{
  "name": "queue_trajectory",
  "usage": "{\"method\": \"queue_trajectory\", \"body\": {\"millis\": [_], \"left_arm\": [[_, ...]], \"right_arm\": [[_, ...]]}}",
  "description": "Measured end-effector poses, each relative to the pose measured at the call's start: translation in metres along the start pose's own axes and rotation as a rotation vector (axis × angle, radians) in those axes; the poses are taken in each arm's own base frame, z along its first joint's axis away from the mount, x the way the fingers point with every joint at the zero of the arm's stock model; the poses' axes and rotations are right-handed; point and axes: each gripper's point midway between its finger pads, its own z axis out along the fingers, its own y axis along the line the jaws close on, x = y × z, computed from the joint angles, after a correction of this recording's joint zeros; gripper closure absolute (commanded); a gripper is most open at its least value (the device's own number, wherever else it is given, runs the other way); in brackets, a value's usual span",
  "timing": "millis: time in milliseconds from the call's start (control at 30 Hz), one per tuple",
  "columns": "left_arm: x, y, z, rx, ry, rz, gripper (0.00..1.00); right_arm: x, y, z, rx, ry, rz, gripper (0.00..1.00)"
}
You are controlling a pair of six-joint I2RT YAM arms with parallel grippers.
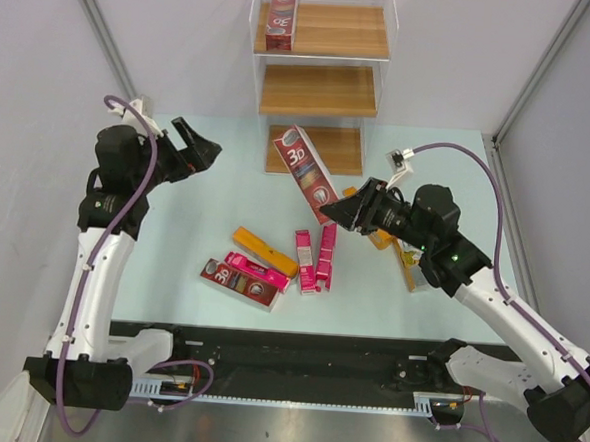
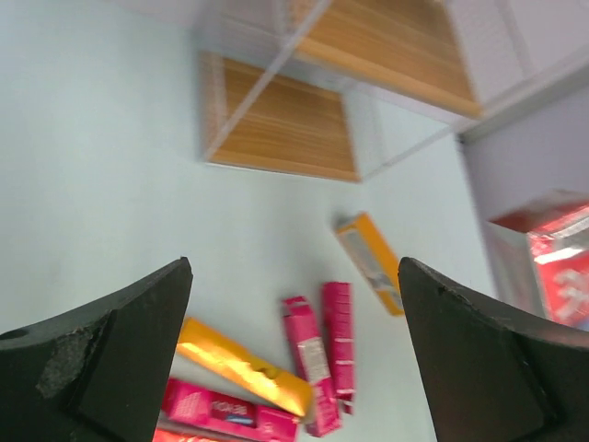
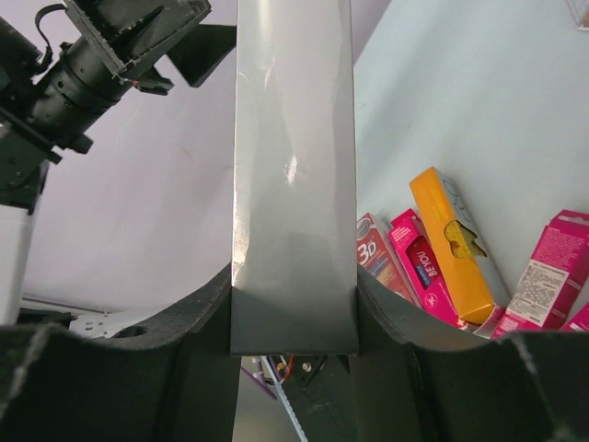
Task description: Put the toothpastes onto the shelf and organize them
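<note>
The shelf (image 1: 319, 88) stands at the back centre, with one dark red carton (image 1: 280, 16) upright on its top board. My right gripper (image 1: 342, 212) is shut on a wide dark red "3D" carton (image 1: 303, 169) that it holds off the table, its far end near the lowest board. In the right wrist view that carton's grey side (image 3: 293, 166) fills the gap between the fingers. My left gripper (image 1: 195, 145) is open and empty, raised at the left. On the table lie an orange carton (image 1: 264, 251), two pink cartons (image 1: 304, 261), and a pink carton (image 1: 256, 272) beside a dark red one (image 1: 233, 283).
Two more orange cartons (image 1: 405, 264) lie partly under my right arm. The left wrist view looks down on the lowest board (image 2: 281, 129), an orange carton (image 2: 373, 262) and the pink pair (image 2: 322, 354). Frame posts stand at both back corners.
</note>
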Motion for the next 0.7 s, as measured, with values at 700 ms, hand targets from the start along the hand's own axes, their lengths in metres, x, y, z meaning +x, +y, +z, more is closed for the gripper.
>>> {"method": "queue_trajectory", "body": {"millis": [700], "left_arm": [[0.027, 0.067, -0.010, -0.318, 0.092, 0.075, 0.00]], "right_arm": [[-0.075, 0.004, 0.056, 0.037, -0.038, -0.062, 0.71]]}}
